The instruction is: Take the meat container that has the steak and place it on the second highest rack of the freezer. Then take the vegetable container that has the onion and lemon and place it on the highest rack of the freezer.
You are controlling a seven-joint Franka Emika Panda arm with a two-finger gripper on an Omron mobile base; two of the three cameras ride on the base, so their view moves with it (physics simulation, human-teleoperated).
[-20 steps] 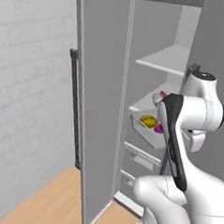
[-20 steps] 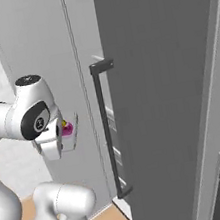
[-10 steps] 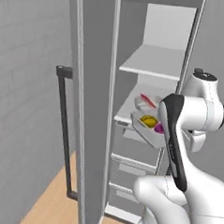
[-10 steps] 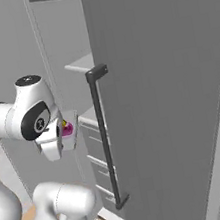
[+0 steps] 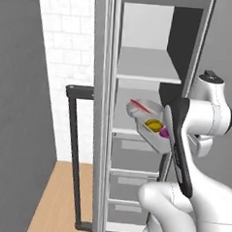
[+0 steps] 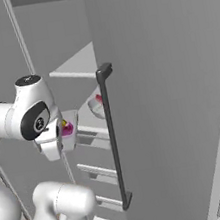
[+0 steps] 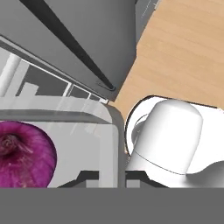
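My gripper [image 7: 106, 178] is shut on the rim of the clear vegetable container [image 5: 152, 132], held tilted in front of the open freezer [image 5: 143, 22]. The yellow lemon [image 5: 154, 124] and the purple onion [image 7: 24, 158] lie inside it. The onion [image 6: 67, 129] also shows by my hand in the right base view. On the second highest rack [image 5: 121, 131] sits the meat container [image 5: 146, 110] with the red steak [image 5: 137, 105]. Above it is the highest rack [image 5: 147, 66], which is bare. My forearm hides the fingers in the left base view.
The freezer door [image 6: 166, 97] stands open to the right, with its dark bar handle [image 6: 111, 137]. Another dark bar handle [image 5: 72, 149] and a door edge [image 5: 101, 112] stand left of the shelves. Drawers [image 5: 128, 182] lie below the racks. Wooden floor [image 5: 59, 197] is at lower left.
Both base views have shifted, so the camera has moved and now faces the freezer's shelves more squarely. The arm keeps the same pose, with the vegetable container still gripped.
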